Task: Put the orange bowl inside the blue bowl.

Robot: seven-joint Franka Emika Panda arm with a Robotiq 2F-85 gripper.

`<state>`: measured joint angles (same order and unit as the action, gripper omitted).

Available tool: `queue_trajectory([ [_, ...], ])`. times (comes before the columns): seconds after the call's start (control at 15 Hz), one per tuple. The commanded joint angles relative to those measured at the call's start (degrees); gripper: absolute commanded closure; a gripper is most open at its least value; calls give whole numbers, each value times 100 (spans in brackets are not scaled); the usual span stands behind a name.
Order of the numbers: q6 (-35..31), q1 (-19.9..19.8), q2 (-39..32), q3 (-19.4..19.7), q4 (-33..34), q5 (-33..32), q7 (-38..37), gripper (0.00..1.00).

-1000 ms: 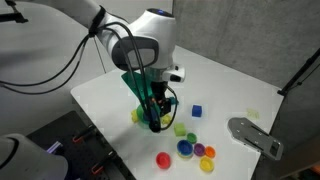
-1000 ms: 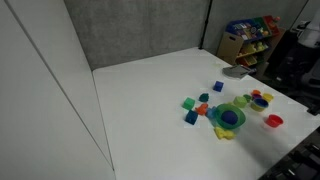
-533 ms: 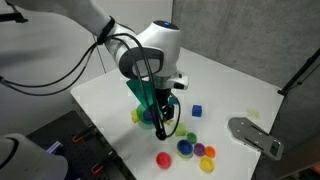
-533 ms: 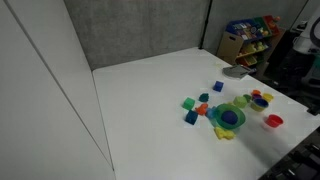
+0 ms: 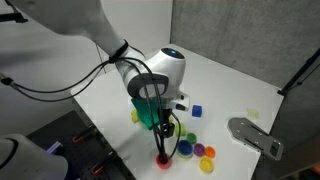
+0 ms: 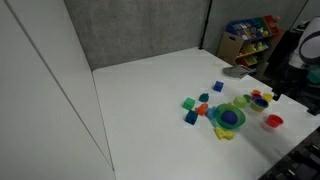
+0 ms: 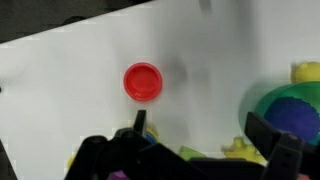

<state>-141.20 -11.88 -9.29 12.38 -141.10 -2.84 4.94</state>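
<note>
The red bowl [image 7: 142,82] is a small round bowl on the white table, seen from above in the wrist view. It also shows in both exterior views [image 5: 164,160] [image 6: 273,121], near the table's front edge. The small bright-blue bowl [image 5: 185,148] sits just beside it among other small bowls [image 6: 259,100]; the wrist view does not show it clearly. My gripper [image 7: 200,130] is open and empty. It hangs well above the table, close to the red bowl [image 5: 162,146], which lies a little ahead of the fingertips.
A dark blue bowl ringed in green-yellow [image 7: 296,112] [image 6: 230,117] lies right beside the gripper. Purple, yellow and orange small bowls [image 5: 205,153] cluster by the blue bowl. Coloured cubes [image 6: 192,106] and a blue cube [image 5: 197,110] lie further in. A grey object [image 5: 255,135] sits at the table's edge.
The arm has swung toward the table's front edge and lowered. The gripper went from over the green-ringed bowl to over the red bowl. No object moved.
</note>
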Motion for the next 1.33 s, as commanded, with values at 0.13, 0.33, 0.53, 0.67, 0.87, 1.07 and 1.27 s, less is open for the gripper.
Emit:
queue_trajectory([
  [0.13,-864,-163,-931,190,163,-248,-1,0],
  [0.33,-1387,-269,-1405,251,194,-237,77,0],
  [0.53,-1889,-364,-1836,278,237,-217,123,0],
  [0.67,-2238,-457,-2088,229,252,-169,178,0],
  [0.87,-2635,-597,-2349,123,262,-122,256,0],
  [1.07,-3001,-768,-2543,-12,251,-83,315,0],
  [1.27,-3275,-1020,-2662,-253,211,-51,371,0],
])
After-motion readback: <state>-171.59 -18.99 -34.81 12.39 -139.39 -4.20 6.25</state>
